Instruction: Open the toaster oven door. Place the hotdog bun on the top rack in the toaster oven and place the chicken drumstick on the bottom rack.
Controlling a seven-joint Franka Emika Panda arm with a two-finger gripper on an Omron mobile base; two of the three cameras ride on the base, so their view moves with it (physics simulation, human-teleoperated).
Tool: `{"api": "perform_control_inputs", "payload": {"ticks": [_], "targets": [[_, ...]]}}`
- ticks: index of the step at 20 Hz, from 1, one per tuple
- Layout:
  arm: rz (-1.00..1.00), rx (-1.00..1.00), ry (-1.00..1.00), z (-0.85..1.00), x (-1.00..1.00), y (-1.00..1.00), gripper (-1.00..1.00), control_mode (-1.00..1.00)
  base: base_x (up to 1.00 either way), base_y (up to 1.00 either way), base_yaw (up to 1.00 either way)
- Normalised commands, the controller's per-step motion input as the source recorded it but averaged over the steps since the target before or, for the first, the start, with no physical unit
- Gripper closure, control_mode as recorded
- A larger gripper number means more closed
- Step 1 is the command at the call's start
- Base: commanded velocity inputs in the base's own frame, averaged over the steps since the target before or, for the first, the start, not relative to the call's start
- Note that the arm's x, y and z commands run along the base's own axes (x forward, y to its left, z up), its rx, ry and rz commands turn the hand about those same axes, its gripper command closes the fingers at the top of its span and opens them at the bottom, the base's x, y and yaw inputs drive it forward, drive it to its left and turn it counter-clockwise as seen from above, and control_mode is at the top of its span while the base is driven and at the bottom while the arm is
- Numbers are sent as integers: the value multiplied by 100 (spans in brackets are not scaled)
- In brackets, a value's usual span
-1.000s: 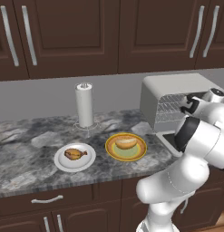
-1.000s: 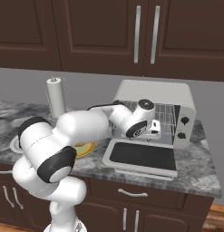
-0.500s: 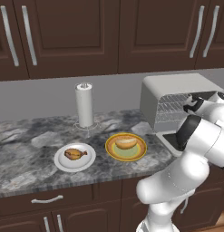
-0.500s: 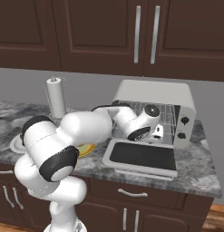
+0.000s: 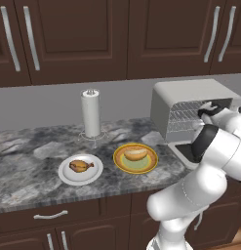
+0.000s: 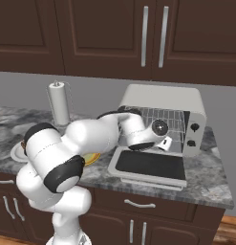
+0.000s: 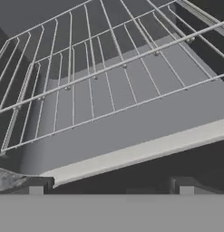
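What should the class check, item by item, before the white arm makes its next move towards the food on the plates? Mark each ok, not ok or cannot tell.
1. The flat dark-glass toaster oven door lies folded down flat: ok.
2. The two-finger gripper is open and holds nothing: ok.
3. The tan oblong hotdog bun sits on the yellow plate, untouched: ok.
4. The golden-brown chicken drumstick lies on the white plate: ok.
5. The thin silver wire racks inside the boxy silver toaster oven carry no food: ok.
6. The white paper towel roll stands behind the plates, clear of a path to the bun: ok.
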Motion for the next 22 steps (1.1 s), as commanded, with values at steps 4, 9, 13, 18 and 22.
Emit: {"api": "perform_control_inputs", "payload": {"ticks": [4, 9, 13, 18, 22], "targets": [[-12, 3, -13, -1, 29, 0, -100, -100, 0, 0, 0], [-1, 0, 0, 0, 24, 0, -100, -100, 0, 0, 0], [2, 4, 0, 0, 16, -2, -100, -100, 0, 0, 0], [8, 2, -2, -2, 0, -5, -100, -100, 0, 0, 0], [9, 5, -5, 0, 0, -10, -100, -100, 0, 0, 0]]}}
